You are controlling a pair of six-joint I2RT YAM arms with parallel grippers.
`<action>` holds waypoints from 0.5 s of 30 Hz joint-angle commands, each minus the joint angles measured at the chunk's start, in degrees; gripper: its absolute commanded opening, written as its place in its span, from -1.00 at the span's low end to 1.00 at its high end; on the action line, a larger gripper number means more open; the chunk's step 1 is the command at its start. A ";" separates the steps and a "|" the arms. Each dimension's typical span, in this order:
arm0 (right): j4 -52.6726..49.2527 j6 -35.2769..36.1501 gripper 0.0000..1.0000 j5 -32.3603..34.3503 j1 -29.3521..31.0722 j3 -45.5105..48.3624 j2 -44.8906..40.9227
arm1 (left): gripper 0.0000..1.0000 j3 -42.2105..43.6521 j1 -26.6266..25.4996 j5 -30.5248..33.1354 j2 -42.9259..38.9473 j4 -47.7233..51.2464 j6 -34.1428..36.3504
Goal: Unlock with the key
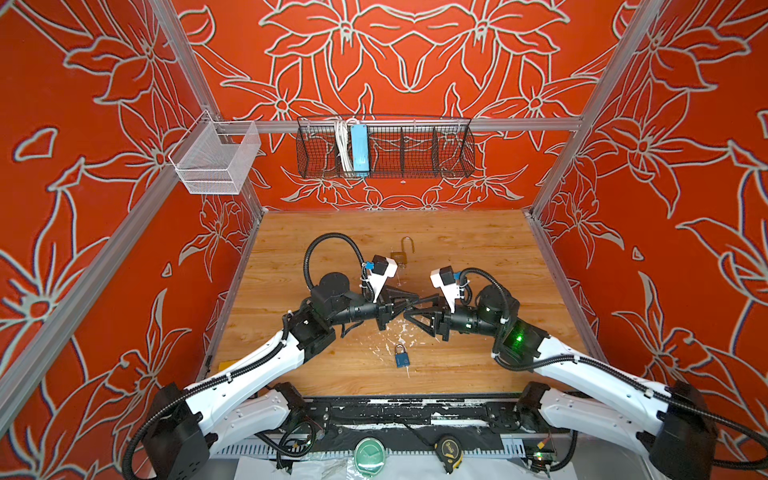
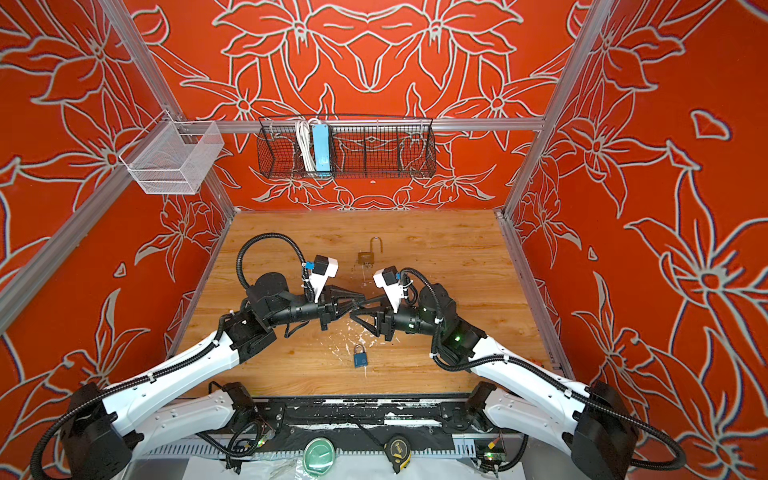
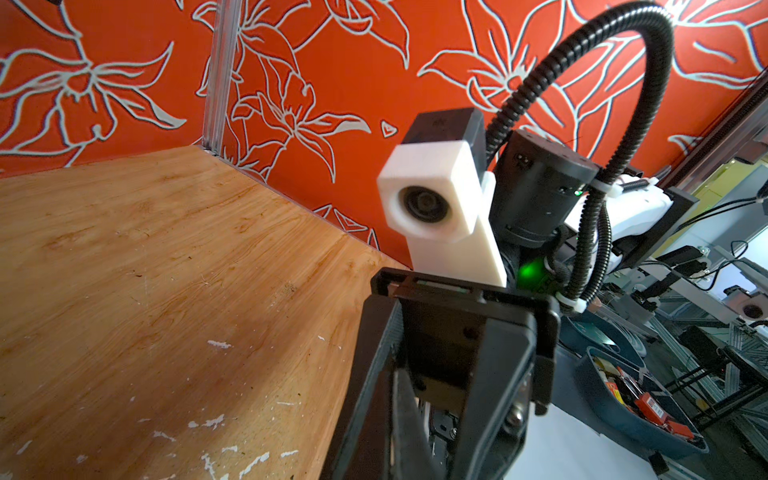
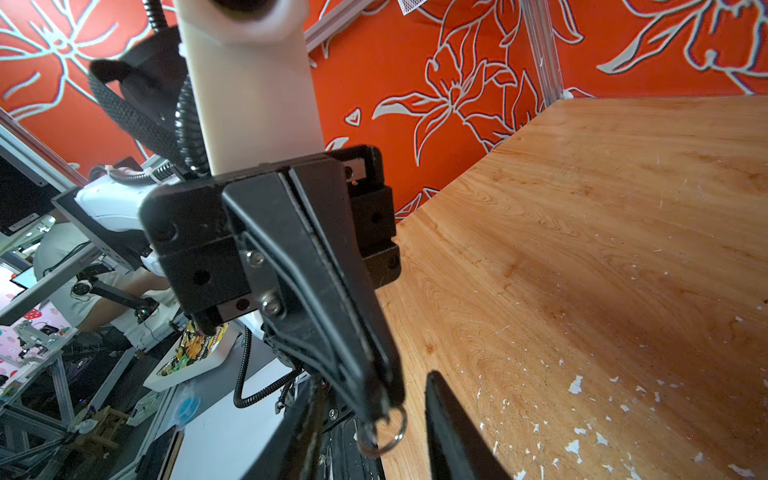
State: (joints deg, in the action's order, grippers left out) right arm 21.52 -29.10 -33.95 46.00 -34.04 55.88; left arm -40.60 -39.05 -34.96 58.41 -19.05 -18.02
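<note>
Left gripper [image 4: 380, 411]: shown pressed together in the right wrist view. A metal key ring [image 4: 384, 434] is pinched at its tip and hangs below it. The key itself cannot be made out.
Right gripper [image 4: 374, 380]: spread, with its fingers [image 4: 453, 432] placed on either side of the left gripper's tip and the ring. Whether the ring is touched cannot be told.
Meeting point: in both top views the two grippers are held tip to tip above the middle of the desk [image 1: 457, 257].
Blue padlock [image 1: 401, 358]: laid flat on the desk with its shackle closed. It is found on the near side of the grippers, towards the robot's base, and apart from both.
Brass padlock [image 1: 402, 254]: laid on the far side of the grippers, with its shackle swung open.
</note>
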 commanded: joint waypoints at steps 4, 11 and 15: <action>0.16 0.27 -0.37 -0.79 0.59 -1.66 -0.76 | -1.00 -1.15 0.16 -0.99 0.12 -2.10 0.09; -1.24 0.43 -0.56 0.54 0.64 -0.84 -2.03 | -1.00 -1.28 0.11 -0.92 -0.23 -1.69 0.45; -1.48 0.36 -0.64 1.30 0.59 -0.50 -3.01 | -1.00 -1.19 0.07 -1.10 -0.25 -1.61 0.44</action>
State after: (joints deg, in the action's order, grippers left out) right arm 19.84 -28.99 -33.41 46.24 -34.04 54.19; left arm -40.60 -39.05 -35.05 58.41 -19.05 -18.00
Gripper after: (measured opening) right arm 0.192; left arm 0.047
